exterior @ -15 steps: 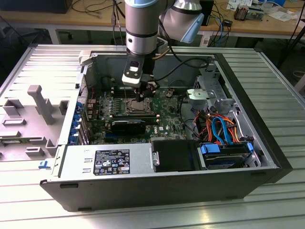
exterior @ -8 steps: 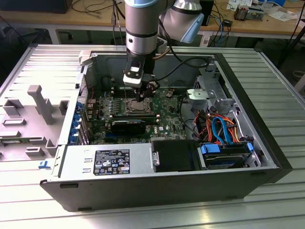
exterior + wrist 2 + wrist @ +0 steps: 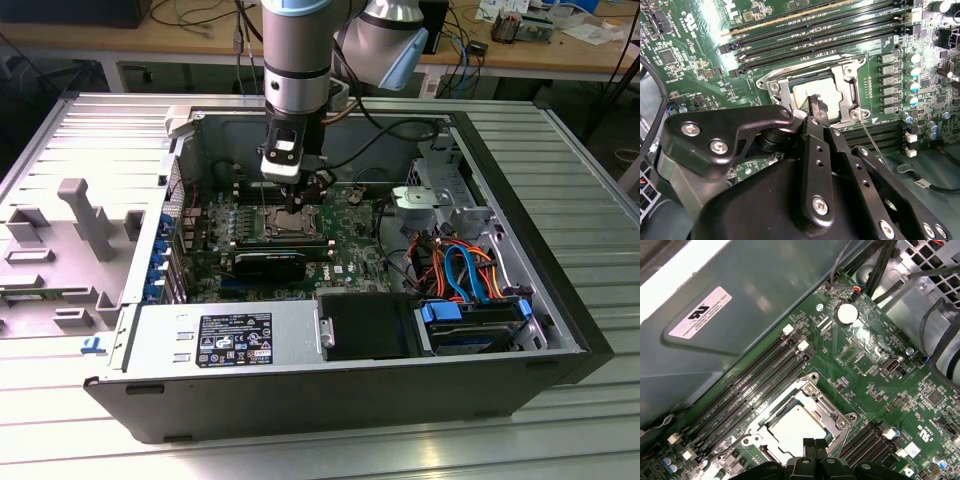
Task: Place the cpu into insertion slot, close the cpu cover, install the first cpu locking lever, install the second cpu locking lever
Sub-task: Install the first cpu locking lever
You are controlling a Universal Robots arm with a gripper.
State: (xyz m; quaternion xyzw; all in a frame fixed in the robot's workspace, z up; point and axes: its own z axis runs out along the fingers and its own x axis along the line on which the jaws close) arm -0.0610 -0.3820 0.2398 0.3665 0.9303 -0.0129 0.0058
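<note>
- Jaws pressed together with nothing seen between them; the gripper [image 3: 815, 444] hangs just over one edge of the cpu [image 3: 792, 432].
- The cpu lies flat in the insertion slot [image 3: 860, 113], with the cpu cover [image 3: 784, 96] lowered around it.
- A thin wire lever [image 3: 871, 137] slants away beside the socket's corner.
- Black memory slots [image 3: 757, 385] flank the socket.

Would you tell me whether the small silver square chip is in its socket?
In: the small silver square chip lies flat within the silver-rimmed socket in both wrist views.
</note>
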